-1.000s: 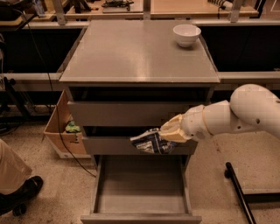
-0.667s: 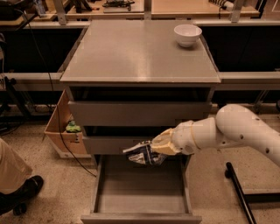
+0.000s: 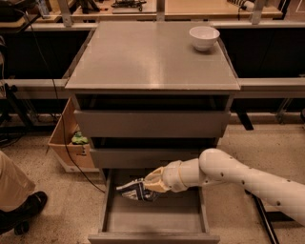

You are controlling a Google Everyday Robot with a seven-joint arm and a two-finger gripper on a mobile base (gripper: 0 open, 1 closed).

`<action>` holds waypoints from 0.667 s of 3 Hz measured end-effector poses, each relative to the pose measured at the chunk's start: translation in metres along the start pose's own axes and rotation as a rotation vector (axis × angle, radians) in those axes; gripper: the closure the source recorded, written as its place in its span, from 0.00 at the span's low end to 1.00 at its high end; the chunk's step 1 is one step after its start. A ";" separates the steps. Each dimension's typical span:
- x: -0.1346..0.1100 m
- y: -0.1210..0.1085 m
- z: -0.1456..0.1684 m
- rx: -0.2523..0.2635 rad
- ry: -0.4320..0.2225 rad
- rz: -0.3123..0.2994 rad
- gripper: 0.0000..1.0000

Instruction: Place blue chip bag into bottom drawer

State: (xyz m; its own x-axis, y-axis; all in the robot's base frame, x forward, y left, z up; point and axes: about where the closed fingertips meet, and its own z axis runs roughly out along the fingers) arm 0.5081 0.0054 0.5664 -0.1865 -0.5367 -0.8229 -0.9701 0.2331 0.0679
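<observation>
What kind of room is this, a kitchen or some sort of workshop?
Probably a lab or workshop: wooden workbenches along the back, loose cables and a cardboard box on the floor. The gripper holds the blue chip bag over the open bottom drawer.

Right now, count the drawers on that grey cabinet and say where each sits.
3. The top drawer sits under the cabinet top, the middle drawer below it, and the bottom drawer is pulled out lowest, where the gripper holds the blue chip bag over it.
</observation>
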 end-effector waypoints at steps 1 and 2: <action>0.040 0.006 0.063 -0.048 -0.003 0.036 1.00; 0.040 0.006 0.063 -0.048 -0.003 0.036 1.00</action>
State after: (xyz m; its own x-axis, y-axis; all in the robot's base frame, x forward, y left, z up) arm 0.5048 0.0363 0.4981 -0.2212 -0.5261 -0.8212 -0.9691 0.2132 0.1245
